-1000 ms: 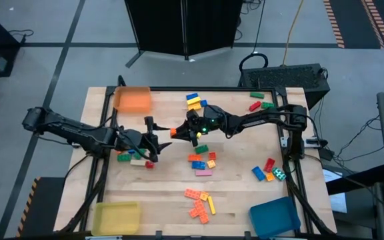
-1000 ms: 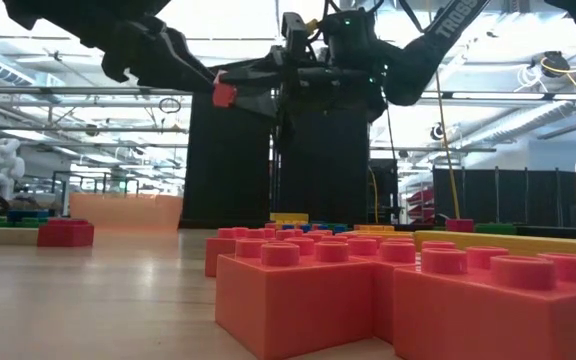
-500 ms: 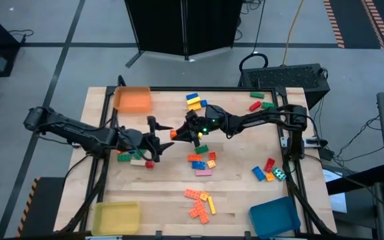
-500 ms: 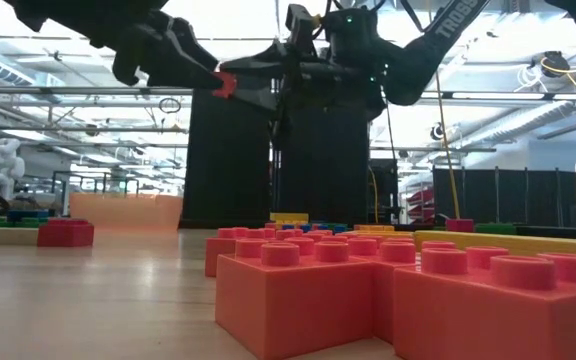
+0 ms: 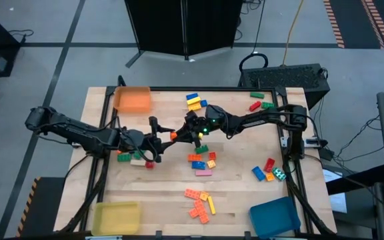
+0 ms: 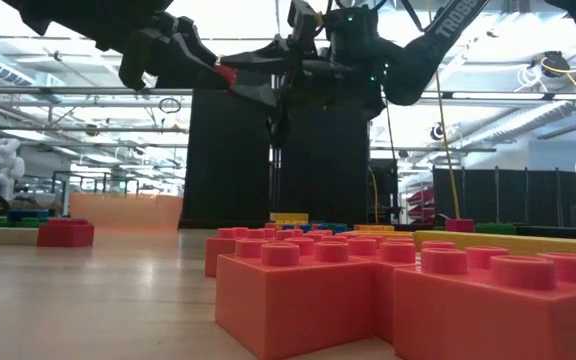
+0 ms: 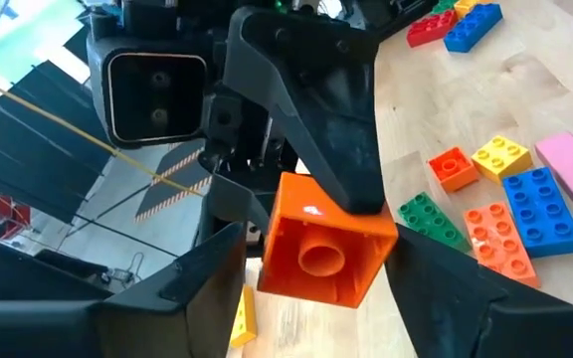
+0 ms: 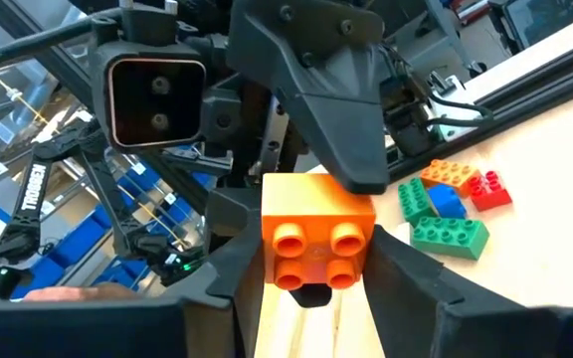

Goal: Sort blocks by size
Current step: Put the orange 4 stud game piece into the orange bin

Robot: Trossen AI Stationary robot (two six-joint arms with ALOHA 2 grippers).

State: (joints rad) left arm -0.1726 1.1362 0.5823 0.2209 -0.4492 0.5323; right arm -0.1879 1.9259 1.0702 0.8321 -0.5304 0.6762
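A small orange square block (image 5: 174, 135) hangs in the air over the table's middle, between my two grippers. My right gripper (image 5: 180, 133) comes from the table's right and is shut on it. My left gripper (image 5: 160, 139) comes from the left and is open. Its two fingers stand on either side of the block (image 7: 321, 249); I cannot tell whether they touch it. The block's studs face the right wrist camera (image 8: 316, 234) and its hollow underside faces the left one. The low view shows it high up (image 6: 229, 76). My right gripper pinches the orange block by two opposite side walls (image 8: 267, 214) between its two fingers. The fingers (image 8: 411, 283) lie about level and come from the table's right. The block is lifted clear of the table, its studded face turned back toward my right wrist.
An orange tray (image 5: 133, 99) stands far left, a yellow tray (image 5: 116, 217) near left and a blue tray (image 5: 274, 217) near right. Loose blocks (image 5: 132, 157) lie under my left gripper, at the far middle (image 5: 193, 101), the centre (image 5: 202, 160), the near middle (image 5: 200, 203) and the right (image 5: 267, 170).
My left gripper has moved toward the table's right, closing in on the orange block until its fingers stand around it. In the low view the block has risen a little in my right gripper.
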